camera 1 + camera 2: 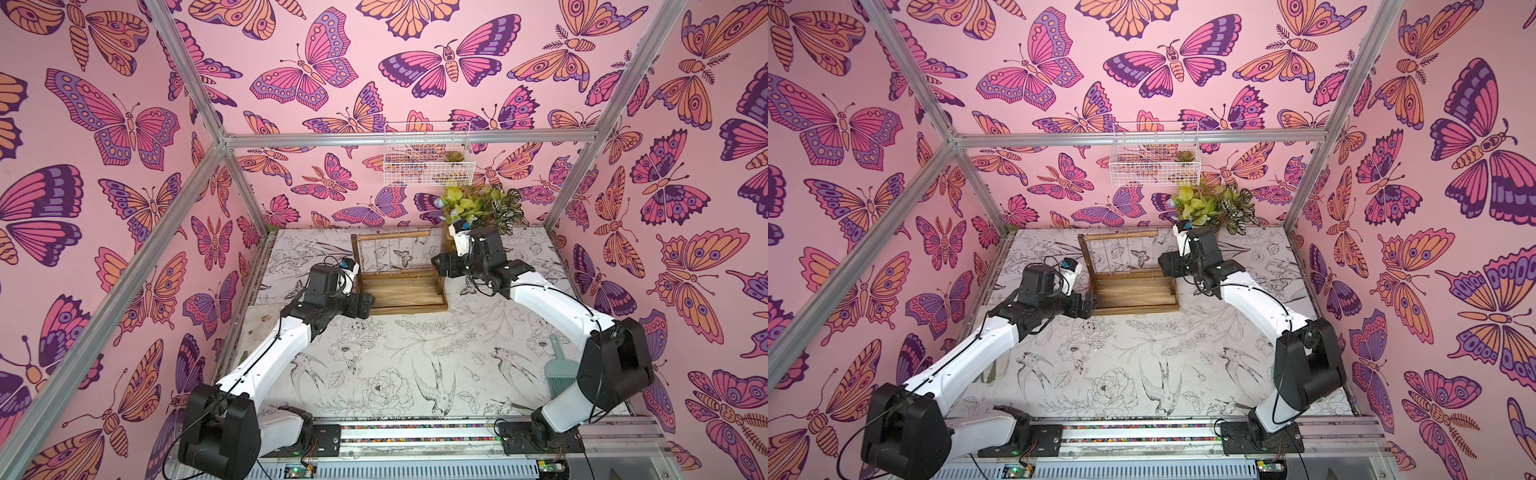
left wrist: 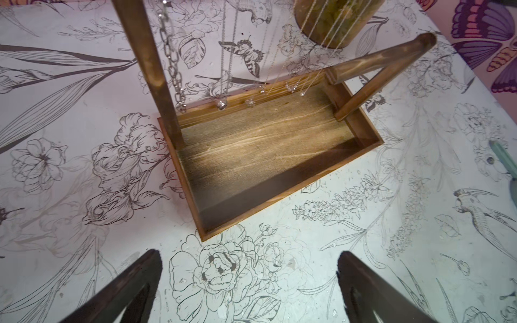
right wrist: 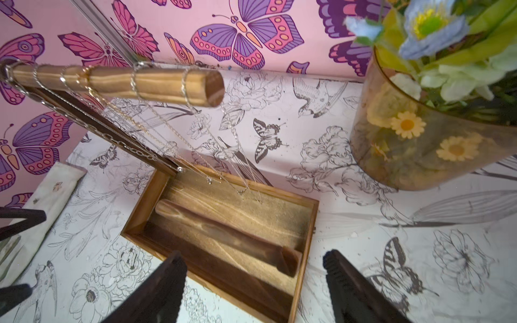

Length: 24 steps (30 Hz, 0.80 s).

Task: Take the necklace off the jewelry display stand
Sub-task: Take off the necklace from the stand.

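The brown wooden jewelry display stand stands mid-table in both top views. Several necklaces hang from its round top bar: a chunky silver chain necklace beside one upright and thin chains with small pendants along the rest. My left gripper hovers open over the table by the tray's left front corner. On the stand's right side my right gripper is open above the tray's end and the lower rail. It touches no necklace.
An amber vase of artificial flowers stands close behind the right gripper. A white wire basket hangs on the back wall. A teal hand brush lies near the right arm. A white cloth lies by the left wall.
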{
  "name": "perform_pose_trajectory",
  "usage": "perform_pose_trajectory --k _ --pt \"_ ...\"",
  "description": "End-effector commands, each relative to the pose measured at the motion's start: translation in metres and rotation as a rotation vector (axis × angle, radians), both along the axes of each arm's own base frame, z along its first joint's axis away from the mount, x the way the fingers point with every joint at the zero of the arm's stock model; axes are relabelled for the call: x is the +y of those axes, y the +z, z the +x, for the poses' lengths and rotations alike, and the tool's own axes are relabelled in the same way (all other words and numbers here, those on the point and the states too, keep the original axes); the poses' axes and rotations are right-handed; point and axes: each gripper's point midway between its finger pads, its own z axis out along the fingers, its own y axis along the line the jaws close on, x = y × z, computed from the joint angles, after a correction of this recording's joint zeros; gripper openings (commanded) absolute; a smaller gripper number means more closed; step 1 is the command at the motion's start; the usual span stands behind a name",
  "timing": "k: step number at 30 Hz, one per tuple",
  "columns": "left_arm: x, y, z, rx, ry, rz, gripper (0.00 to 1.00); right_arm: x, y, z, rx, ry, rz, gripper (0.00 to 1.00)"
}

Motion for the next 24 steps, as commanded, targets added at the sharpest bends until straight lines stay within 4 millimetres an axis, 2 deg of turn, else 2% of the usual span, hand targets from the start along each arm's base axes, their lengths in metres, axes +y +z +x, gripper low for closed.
perform_pose_trajectory --k 1,5,10,17,24 --pt "-0.013 0.002 -0.009 0.017 -0.072 -0.063 1.0 0.013 0.015 0.01 -0.116 0.036 0.055 0.81" --pt "-0.022 0.006 -0.011 0.018 -0.113 -0.123 1.0 0.021 0.018 0.016 -0.164 0.06 0.094 0.76" --pt "-0.023 0.006 -0.008 0.018 -0.11 -0.146 1.0 0.032 0.021 0.028 -0.206 0.081 0.133 0.71" --pt "-0.024 -0.001 -0.012 0.039 -0.119 -0.146 1.0 0.043 0.016 0.042 -0.232 0.09 0.188 0.63" --pt "-0.02 -0.003 -0.014 0.039 -0.108 -0.125 1.0 0.043 0.019 0.052 -0.256 0.07 0.184 0.56"
